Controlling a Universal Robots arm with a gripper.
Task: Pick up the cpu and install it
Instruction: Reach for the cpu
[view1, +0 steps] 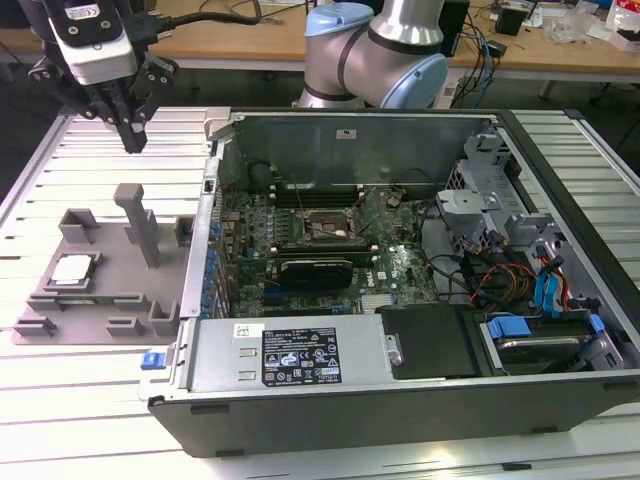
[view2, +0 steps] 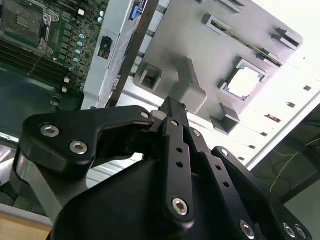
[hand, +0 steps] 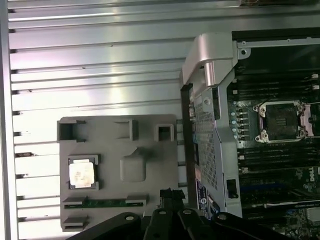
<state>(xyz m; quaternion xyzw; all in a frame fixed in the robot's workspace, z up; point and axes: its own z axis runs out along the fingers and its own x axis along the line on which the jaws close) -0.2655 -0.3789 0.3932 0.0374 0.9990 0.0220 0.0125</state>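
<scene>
above the tray (view1: 112, 262) bearing the cpu (view1: 73, 270), the gripper (view1: 133, 138) hangs closed, empty; exterior view adds blue cables (view1: 548, 290).

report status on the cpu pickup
Gripper hovering above gray tray, fingers shut, empty. Cpu untouched in its tray recess. Upright post stands beside cpu; nothing lying on cpu.

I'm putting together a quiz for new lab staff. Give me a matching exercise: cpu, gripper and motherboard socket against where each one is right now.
Things:
1. cpu
2. gripper
3. socket

Places:
A. in the air, near the gray tray
B. inside the open computer case, empty
C. lying in a recess of the gray tray

Pairs: 1-C, 2-A, 3-B
</scene>
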